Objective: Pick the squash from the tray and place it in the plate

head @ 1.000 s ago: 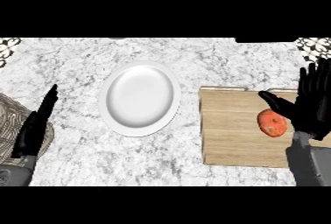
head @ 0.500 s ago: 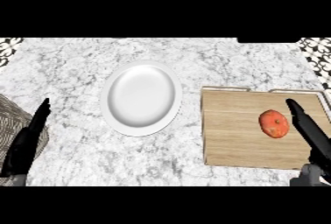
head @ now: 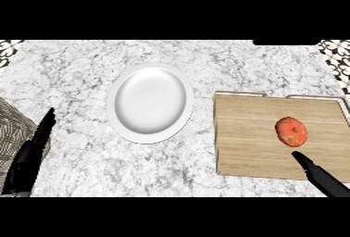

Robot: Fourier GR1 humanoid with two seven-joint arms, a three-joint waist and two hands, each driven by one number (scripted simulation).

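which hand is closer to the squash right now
Right. The right hand sits just below the squash over the tray, not touching it. The left hand is far across the counter, beyond the plate.

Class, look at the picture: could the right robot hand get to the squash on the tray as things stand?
Probably yes. The right robot hand lies just below the squash over the wooden tray, with nothing between them; the squash lies in the open.

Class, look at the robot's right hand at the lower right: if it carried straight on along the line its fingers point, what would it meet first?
Most likely the squash. The right hand points up and leftward over the wooden tray, and the squash lies just beyond its fingertip. Its height above the tray is unclear, so it might pass over.
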